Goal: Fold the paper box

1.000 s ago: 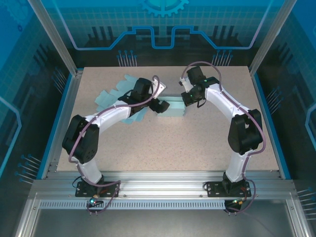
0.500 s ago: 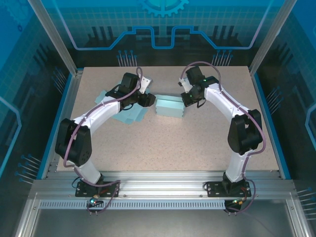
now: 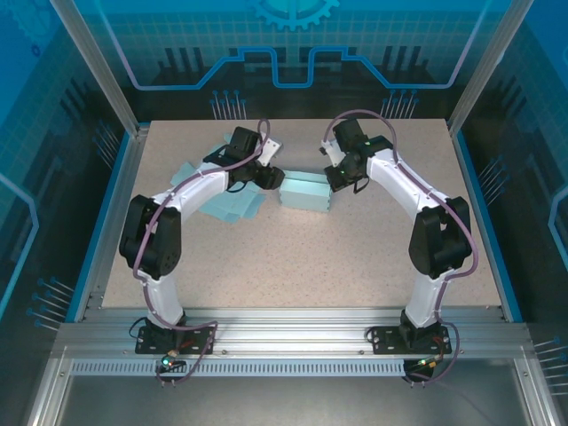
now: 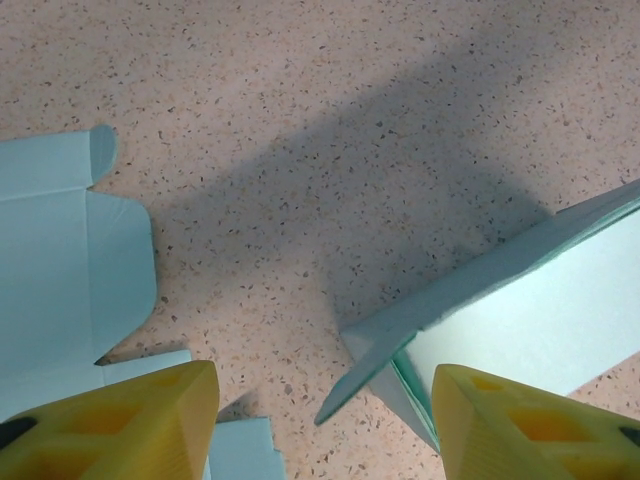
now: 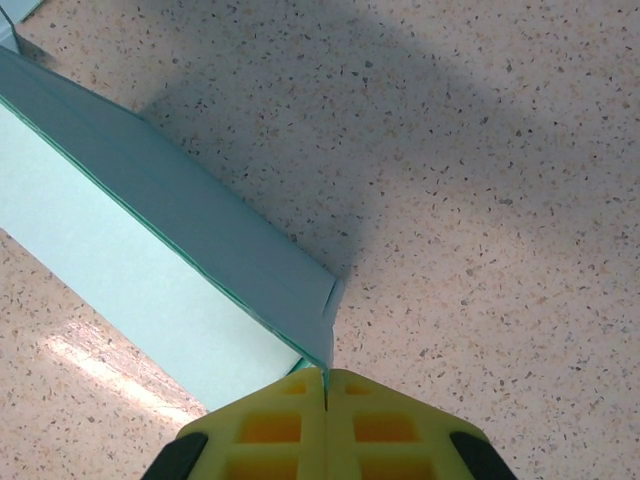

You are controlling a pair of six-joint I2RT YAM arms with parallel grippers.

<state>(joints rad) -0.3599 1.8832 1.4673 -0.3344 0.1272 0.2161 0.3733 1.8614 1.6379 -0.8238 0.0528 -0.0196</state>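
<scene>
One paper box (image 3: 304,192), half formed in thin teal card, sits between the two sets of fingers; judged light, springy, easily creased and apt to slide on the table (image 4: 350,120). The right gripper (image 5: 325,385) has its fingers together, pinching the box's end edge. The left gripper (image 4: 322,380) has its fingers apart with the loose end flap between them; that flap's fold is the best hold. Flat blanks (image 4: 60,270) lie just outside those fingers, away from the box.

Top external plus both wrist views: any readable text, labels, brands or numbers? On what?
No readable text in any view.
paper box: plain teal, no print.
flat sheets: plain teal, no print.
back panel: gear graphic and line pattern, no words or numbers.
</scene>
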